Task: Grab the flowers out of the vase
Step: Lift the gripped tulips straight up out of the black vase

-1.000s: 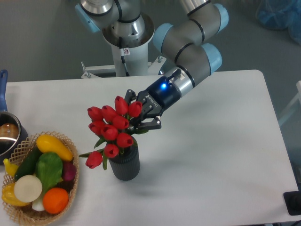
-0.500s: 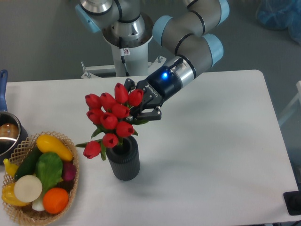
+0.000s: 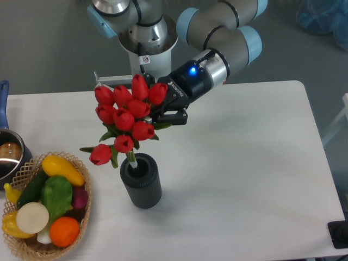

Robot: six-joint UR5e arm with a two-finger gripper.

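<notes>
Gripper (image 3: 161, 111) clamping tulip bunch (image 3: 124, 117), now raised toward upper centre since a second ago; stems nearly clearing ribbed grey vase (image 3: 141, 180) (mouth exposed). Extraction nearing completion.

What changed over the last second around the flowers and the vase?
The end effector, shut on the flowers, rose and drew them up; the vase mouth is now exposed, with only a stem tip reaching it. The vase, basket and pot stayed put.
</notes>
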